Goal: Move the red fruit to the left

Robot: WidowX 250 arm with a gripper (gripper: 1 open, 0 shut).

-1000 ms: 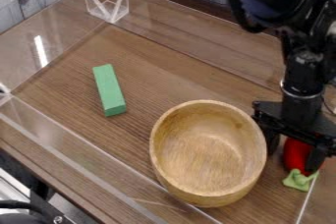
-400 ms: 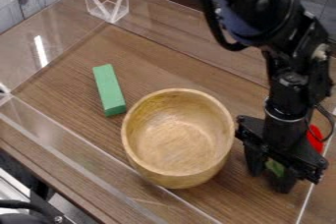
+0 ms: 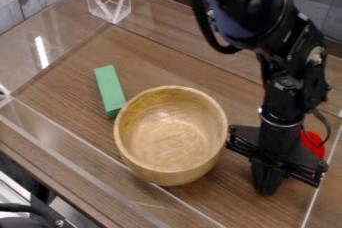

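Note:
Only a small patch of the red fruit (image 3: 311, 142) shows, on the wood just right of the black arm's lower end; its green stem is hidden. My gripper (image 3: 271, 180) points straight down at the table near the front right edge, and its fingers are drawn together into one narrow dark tip. I see nothing between them. The fruit's red patch lies beside and slightly behind the gripper, and I cannot tell whether they touch.
A wide wooden bowl (image 3: 134, 157) sits just left of the gripper, nearly against it. A green rectangular block (image 3: 110, 90) lies further left. A clear plastic wall (image 3: 40, 132) rims the table's front and left sides, with a clear stand (image 3: 110, 4) at the back.
The gripper has shifted left and closed from wide open. The wooden bowl has slid left. The fruit's green stem, seen earlier below the gripper, no longer shows.

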